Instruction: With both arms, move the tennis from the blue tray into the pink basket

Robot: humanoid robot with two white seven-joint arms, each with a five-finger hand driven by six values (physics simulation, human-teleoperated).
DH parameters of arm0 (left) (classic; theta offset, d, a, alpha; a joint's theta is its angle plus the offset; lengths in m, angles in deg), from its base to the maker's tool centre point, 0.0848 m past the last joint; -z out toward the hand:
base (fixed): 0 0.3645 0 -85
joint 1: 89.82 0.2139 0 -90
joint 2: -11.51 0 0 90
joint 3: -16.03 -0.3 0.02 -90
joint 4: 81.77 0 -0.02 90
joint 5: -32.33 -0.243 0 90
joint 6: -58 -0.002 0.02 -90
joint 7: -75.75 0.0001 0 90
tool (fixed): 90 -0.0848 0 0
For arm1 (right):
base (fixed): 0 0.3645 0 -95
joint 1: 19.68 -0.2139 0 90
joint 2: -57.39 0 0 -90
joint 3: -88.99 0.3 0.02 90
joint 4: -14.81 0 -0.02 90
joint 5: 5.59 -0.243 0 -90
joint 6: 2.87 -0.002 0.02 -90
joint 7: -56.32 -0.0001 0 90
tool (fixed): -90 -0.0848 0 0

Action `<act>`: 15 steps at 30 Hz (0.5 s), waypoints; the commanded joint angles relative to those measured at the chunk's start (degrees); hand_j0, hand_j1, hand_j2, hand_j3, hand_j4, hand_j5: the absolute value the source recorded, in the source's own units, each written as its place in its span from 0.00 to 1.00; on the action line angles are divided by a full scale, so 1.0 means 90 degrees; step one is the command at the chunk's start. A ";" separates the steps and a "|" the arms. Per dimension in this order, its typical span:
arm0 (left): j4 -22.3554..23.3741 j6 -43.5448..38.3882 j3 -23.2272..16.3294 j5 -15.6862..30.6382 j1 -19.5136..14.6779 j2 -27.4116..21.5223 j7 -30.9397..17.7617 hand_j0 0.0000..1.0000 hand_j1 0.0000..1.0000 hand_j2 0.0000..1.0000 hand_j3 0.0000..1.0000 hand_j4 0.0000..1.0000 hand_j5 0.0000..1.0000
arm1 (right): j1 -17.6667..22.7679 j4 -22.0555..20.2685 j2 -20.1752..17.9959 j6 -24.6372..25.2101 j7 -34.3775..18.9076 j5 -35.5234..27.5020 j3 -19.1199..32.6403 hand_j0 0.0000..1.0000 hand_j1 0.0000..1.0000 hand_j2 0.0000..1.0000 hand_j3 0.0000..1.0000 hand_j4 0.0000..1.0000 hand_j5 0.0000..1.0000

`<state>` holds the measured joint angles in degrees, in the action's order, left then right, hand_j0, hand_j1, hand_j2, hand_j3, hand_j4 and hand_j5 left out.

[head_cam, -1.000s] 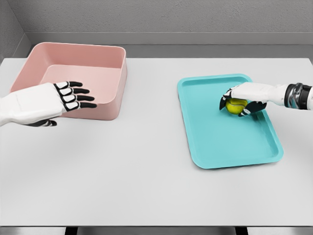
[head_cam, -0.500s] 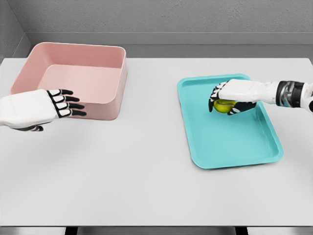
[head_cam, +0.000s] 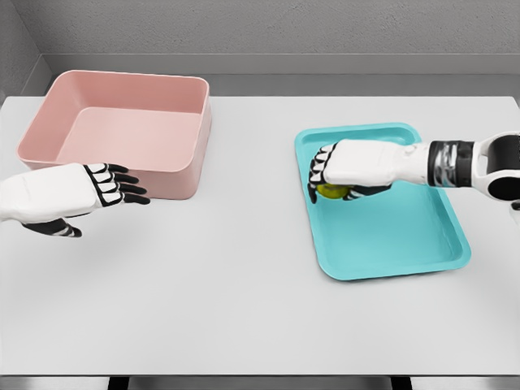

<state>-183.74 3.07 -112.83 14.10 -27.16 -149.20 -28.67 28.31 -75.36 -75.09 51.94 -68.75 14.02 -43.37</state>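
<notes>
The yellow-green tennis ball [head_cam: 331, 192] is mostly hidden under my right hand [head_cam: 329, 175], whose fingers are shut on it above the left part of the blue tray [head_cam: 390, 244]. The pink basket [head_cam: 122, 130] stands at the far left of the table. My left hand [head_cam: 114, 185] hovers just in front of the basket's near wall, its fingers spread and holding nothing.
The tray's left rim [head_cam: 302, 175] lies directly beside the right hand. A wide stretch of white table [head_cam: 244, 244] separates tray and basket. A grey wall [head_cam: 268, 32] runs behind the table.
The right hand has carried the ball leftward across the tray, from its middle to near the left rim. The left hand has drawn back left and slightly lower.
</notes>
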 commanded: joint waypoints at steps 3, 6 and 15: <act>0.0021 -0.0008 -0.0019 0.0034 0.0000 -0.0014 0.0000 1.00 1.00 1.00 1.00 1.00 1.00 | 0.0000 -0.0352 0.0130 0.0022 0.0008 -0.0040 -0.0078 0.50 0.50 0.50 0.50 0.50 0.50; 0.0011 -0.0008 -0.0019 0.0014 0.0000 -0.0043 -0.0010 1.00 1.00 1.00 1.00 1.00 1.00 | -0.0020 -0.0489 0.0247 0.0053 0.0008 -0.0030 -0.0156 0.50 0.50 0.50 0.50 0.50 0.50; 0.0011 -0.0008 -0.0009 0.0034 0.0000 -0.0063 0.0000 1.00 1.00 1.00 1.00 1.00 1.00 | -0.0068 -0.0440 0.1057 0.0405 0.0008 0.0341 -0.0576 0.50 0.50 0.50 0.50 0.50 0.50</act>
<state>-183.62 3.07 -112.97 14.04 -27.16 -149.66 -28.77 27.61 -79.41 -67.14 54.73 -68.78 16.79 -47.98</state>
